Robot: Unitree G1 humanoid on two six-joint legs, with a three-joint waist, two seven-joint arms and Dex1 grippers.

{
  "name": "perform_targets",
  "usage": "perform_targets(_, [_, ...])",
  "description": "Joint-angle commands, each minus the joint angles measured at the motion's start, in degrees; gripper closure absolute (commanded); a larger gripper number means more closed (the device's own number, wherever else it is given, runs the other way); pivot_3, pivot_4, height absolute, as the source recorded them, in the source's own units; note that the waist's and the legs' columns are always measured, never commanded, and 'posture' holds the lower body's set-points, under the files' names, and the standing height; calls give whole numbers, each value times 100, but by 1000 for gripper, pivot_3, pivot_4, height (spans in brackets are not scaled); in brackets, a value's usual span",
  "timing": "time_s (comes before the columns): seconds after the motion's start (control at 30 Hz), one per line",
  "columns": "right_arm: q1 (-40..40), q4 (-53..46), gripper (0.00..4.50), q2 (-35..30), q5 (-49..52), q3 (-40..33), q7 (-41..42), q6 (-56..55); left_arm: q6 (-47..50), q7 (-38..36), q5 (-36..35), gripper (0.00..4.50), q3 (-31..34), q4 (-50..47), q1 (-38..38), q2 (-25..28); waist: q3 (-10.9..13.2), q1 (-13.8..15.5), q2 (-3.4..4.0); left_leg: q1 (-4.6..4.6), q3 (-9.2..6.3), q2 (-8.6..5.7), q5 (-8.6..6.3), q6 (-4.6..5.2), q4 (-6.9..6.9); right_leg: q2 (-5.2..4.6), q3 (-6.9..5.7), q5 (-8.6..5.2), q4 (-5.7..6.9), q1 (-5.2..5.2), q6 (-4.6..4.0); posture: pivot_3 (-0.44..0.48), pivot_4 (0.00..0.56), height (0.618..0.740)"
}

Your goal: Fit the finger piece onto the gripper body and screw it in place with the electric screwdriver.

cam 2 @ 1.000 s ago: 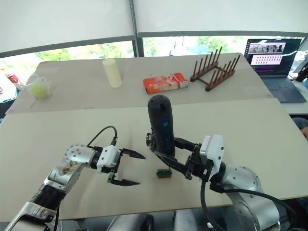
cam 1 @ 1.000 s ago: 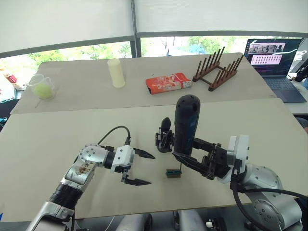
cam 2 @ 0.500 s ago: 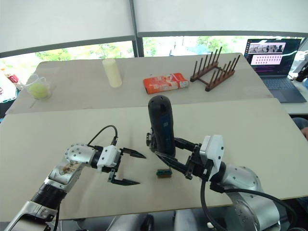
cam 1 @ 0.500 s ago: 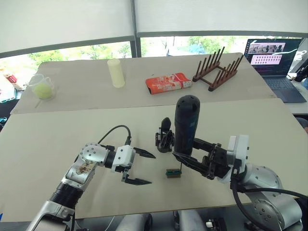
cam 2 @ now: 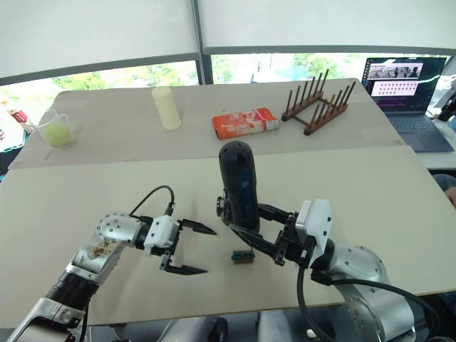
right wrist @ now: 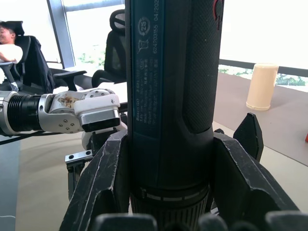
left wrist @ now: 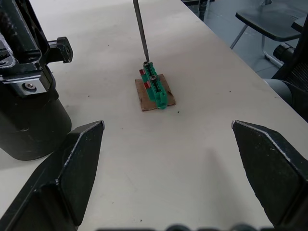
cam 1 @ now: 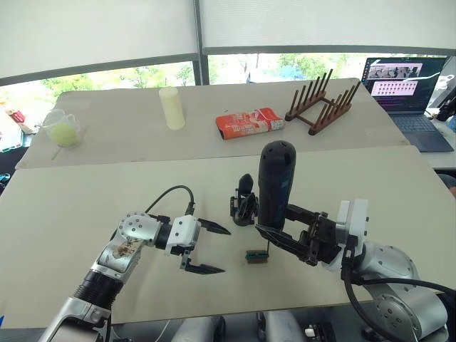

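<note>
The electric screwdriver (cam 1: 276,184) stands upright, my right gripper (cam 1: 273,232) shut on its lower barrel. Its thin metal bit (left wrist: 140,29) touches the top of a small green block (cam 1: 256,256) on the near table. Just behind, the gripper body (cam 1: 244,204) stands on its round dark base (left wrist: 29,115), one pointed finger sticking up. My left gripper (cam 1: 225,251) hovers open to the left of the block, nothing between its fingers (left wrist: 72,163). The finger piece is on the gripper body.
The far table (cam 1: 128,135) holds a cream cylinder (cam 1: 172,107), a red packet (cam 1: 249,122), a wooden rack (cam 1: 320,103), and a cup with a green ball (cam 1: 64,130); a laptop (cam 1: 402,85) is on another desk at the right. A seated person (right wrist: 9,36) shows in the right wrist view.
</note>
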Motion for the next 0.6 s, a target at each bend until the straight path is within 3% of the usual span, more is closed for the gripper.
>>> perform_targets(0.03, [-157,-186,2605,-16,154,-89,-21,-178,-92,-7,2,0,-11,-78,-65,-16,0,-1,0,0,0,0,0,0,0,0,0,0,0,0,0,0,150,740])
perform_targets(0.6, [-265,-146,2605,-35,159,-28,-30,-123,-93,-2,12,0,-13,-58,-114,-3,0,0,0,0,0,0,0,0,0,0,0,0,0,0,0,0,150,740])
